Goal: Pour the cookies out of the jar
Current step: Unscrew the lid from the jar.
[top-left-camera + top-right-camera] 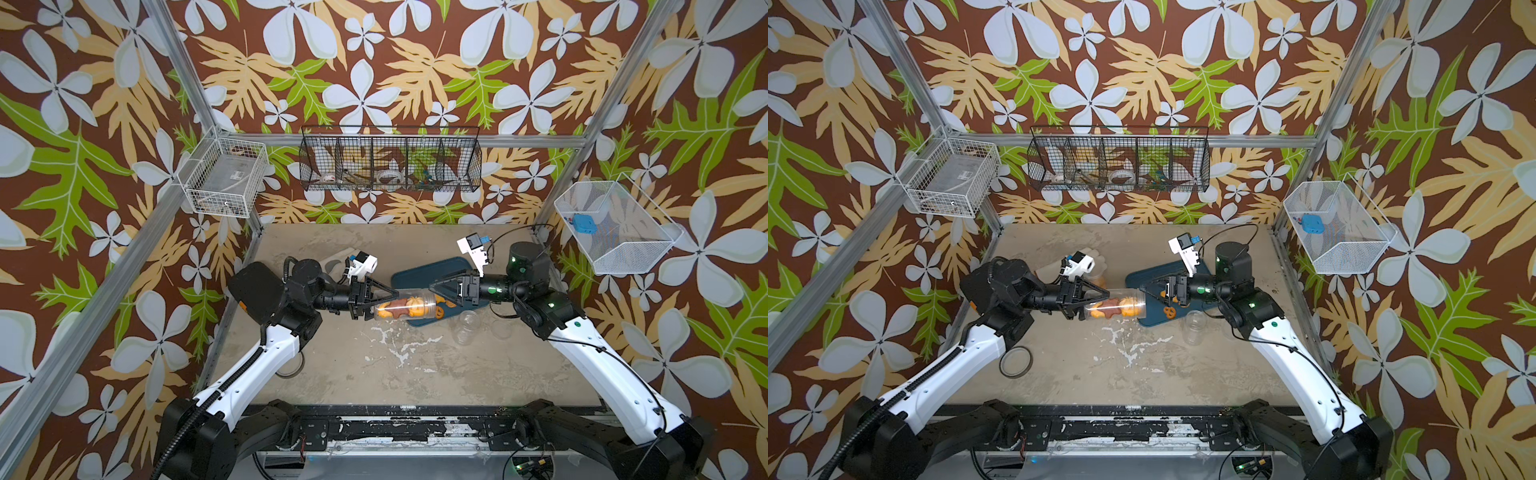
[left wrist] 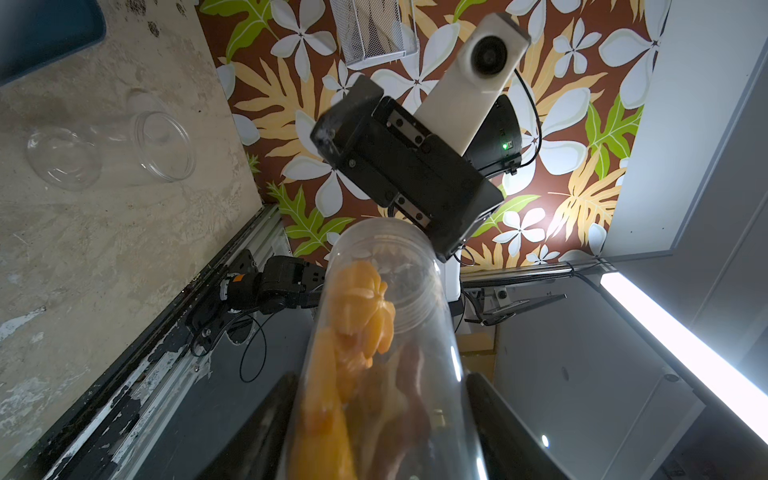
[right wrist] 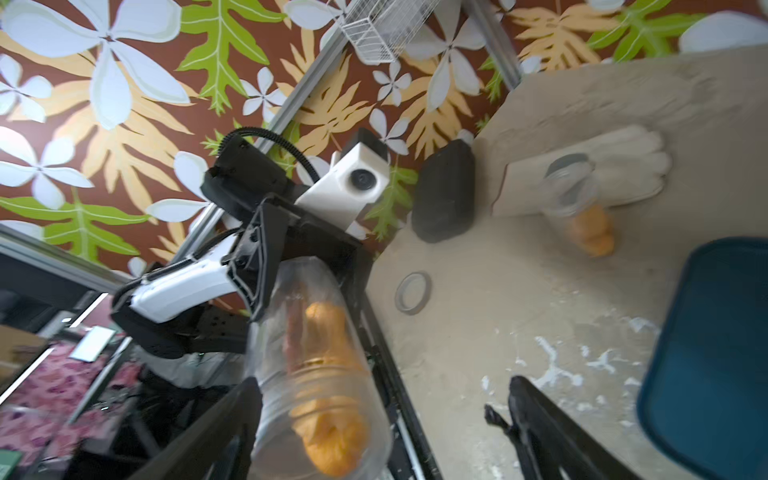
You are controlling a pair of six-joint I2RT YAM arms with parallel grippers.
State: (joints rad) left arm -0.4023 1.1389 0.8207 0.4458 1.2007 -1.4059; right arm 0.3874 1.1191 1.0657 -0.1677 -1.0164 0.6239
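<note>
Overhead pair; wrist views sharing jar (image 2: 415, 291)

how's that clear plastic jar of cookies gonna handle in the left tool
The clear plastic jar of cookies is probably stiff: no denting shows under the left tool. Its smooth round wall may slip or twist. Loose orange and brown cookies will likely slide toward the mouth, shifting its weight.

Clear plastic jars: 3. That's a cookie-filled jar (image 1: 409, 308), an empty jar (image 1: 467, 328) and a grey-lidded jar (image 3: 575, 199). Dark blue plastic tray (image 1: 428, 270): 1. Small orange-brown loose cookies (image 1: 1169, 311) on it: 3 showing. Wire wall baskets (image 1: 390, 160): 3. Grey ring (image 1: 1016, 361): 1. White glove (image 3: 615, 166): 1.
</note>
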